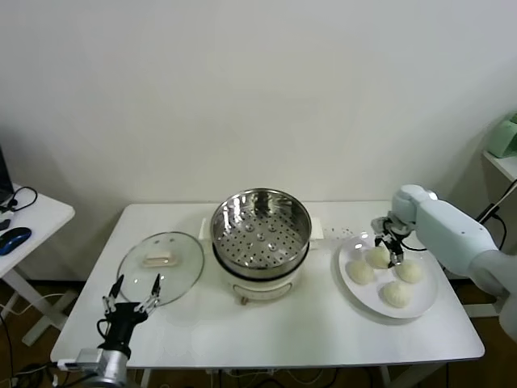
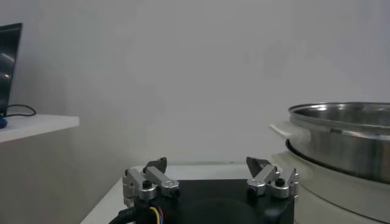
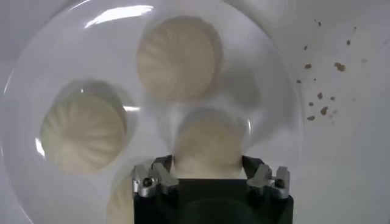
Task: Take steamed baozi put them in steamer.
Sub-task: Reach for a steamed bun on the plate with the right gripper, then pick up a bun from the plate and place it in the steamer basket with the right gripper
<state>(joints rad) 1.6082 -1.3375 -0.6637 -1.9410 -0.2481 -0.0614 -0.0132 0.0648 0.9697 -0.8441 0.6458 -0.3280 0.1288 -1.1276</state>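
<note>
Your right end effector point(image 3: 208, 172) sits low over the white plate point(image 1: 349, 284), its fingers point(image 3: 159, 173) flanking one steamed baozi point(image 3: 207, 146) on both sides, closing on it though a firm grip is not yet clear. Three more baozi point(image 1: 396, 293) rest on the plate around it. Squeeze gently, lift straight up, then carry toward nine o'clock to the empty steamer point(image 1: 260, 232) mid-bench point(image 1: 323, 331). The glass lid point(image 1: 160, 259) lies beyond the steamer at nine o'clock. Your left end effector point(image 1: 134, 296) waits open by the lid's near rim.
</note>
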